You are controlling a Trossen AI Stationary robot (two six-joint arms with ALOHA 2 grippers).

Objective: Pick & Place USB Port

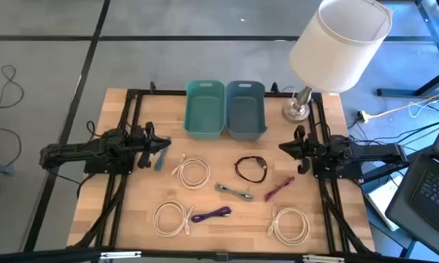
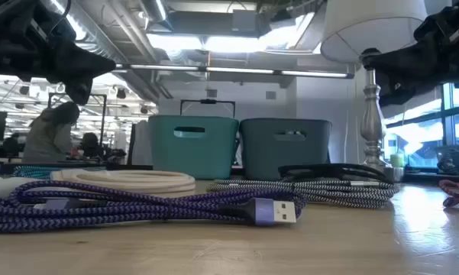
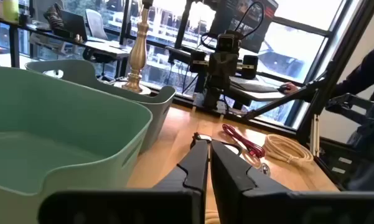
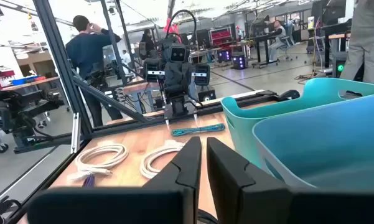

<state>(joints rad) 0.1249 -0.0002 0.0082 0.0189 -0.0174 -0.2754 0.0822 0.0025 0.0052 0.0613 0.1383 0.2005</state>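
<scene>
Several coiled USB cables lie flat on the wooden table: a purple one with its plug showing, white coils, a black coil, a grey braided one, a magenta one and a small blue one. My left gripper hovers shut at the table's left side, above and just beside the blue cable. My right gripper hovers shut at the right side, facing it.
A teal bin and a blue-grey bin stand side by side at the far middle of the table. A lamp stands on its metal base at the far right corner. Black frame rails run along both sides.
</scene>
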